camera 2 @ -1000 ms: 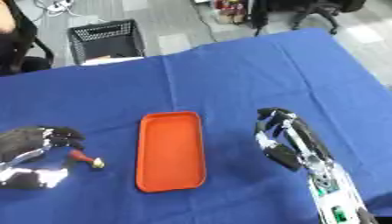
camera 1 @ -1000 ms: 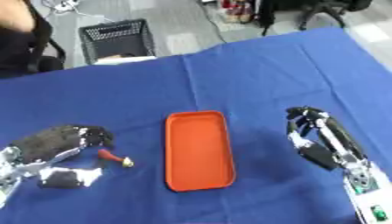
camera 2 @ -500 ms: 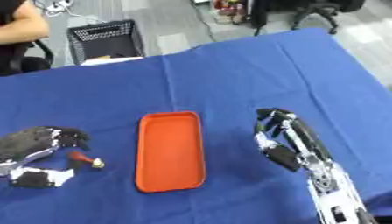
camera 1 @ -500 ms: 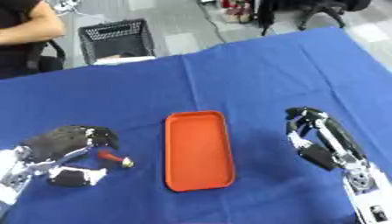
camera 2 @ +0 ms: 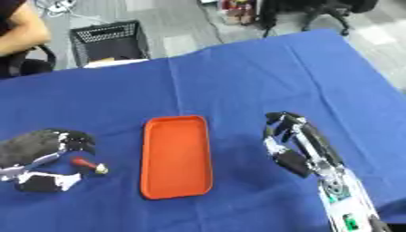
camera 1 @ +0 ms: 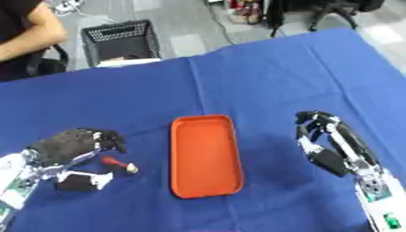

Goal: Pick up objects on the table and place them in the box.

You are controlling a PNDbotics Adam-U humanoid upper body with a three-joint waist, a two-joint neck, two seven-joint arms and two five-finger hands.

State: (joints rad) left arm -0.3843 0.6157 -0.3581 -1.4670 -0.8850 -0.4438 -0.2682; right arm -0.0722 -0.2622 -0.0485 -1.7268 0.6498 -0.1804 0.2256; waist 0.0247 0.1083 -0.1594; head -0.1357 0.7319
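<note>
An orange tray-like box point(camera 1: 205, 154) lies in the middle of the blue table, with nothing in it. To its left a small red object with a pale tip point(camera 1: 119, 164) lies on the cloth. My left hand point(camera 1: 71, 147) hovers right over that object, fingers curled above it and the thumb point(camera 1: 79, 181) below it, not closed on it. My right hand point(camera 1: 329, 142) rests to the right of the box, fingers relaxed and holding nothing.
A black wire basket point(camera 1: 119, 41) stands on the floor beyond the table's far edge. A person's arm point(camera 1: 31, 31) shows at the top left, away from the table's things. Blue cloth point(camera 1: 262, 81) covers the whole table.
My left hand has shifted slightly down and to the right, staying over the red object. The right hand has barely moved. The camera view has not shifted.
</note>
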